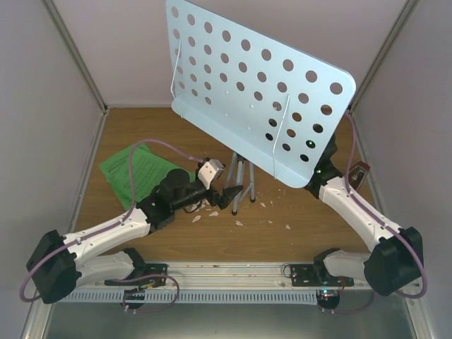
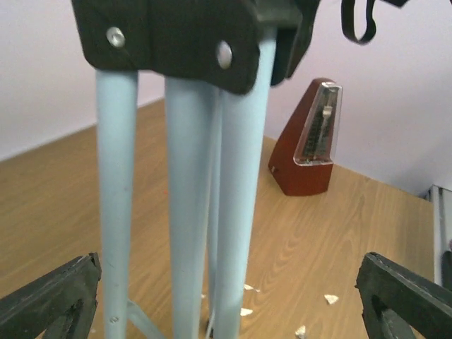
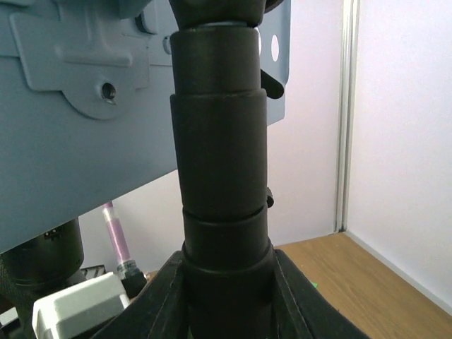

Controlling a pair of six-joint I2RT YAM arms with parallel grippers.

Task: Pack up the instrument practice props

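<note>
At the far left of the bench point(image 1: 304, 240) we see the bright green sheet-music pages point(image 1: 134, 173) lying flat, with the left arm's purple cable crossing above them. To their right, the left pincer point(image 1: 229, 192) reaches toward the middle of the bench and points at the foot of the music stand point(image 1: 254, 92). In the left wrist view its fingers point(image 2: 53, 296) stand spread wide at the two lower corners. The pale tripod legs point(image 2: 183, 212), folded close together, rise in the space between them. We see clear bench on either side of the legs, so the left pincer grips nothing. Small white crumbs point(image 1: 239, 223) lie scattered on the wood around and just in front of the legs.

The stand's pale blue perforated desk leans tilted over the centre and right of the bench, its lower edge toward the front. In the top view it hides the right pincer point(image 3: 226, 300). The right wrist view shows the fingers point(image 3: 159, 307) pressed close against the stand's black post point(image 3: 222, 176), one on each side. We see no gap between them and the post, so the right pincer is clamped on it.

Just right of the right arm, the reddish-brown metronome point(image 1: 359, 173) stands upright on the bench, apart from both pincers.
</note>
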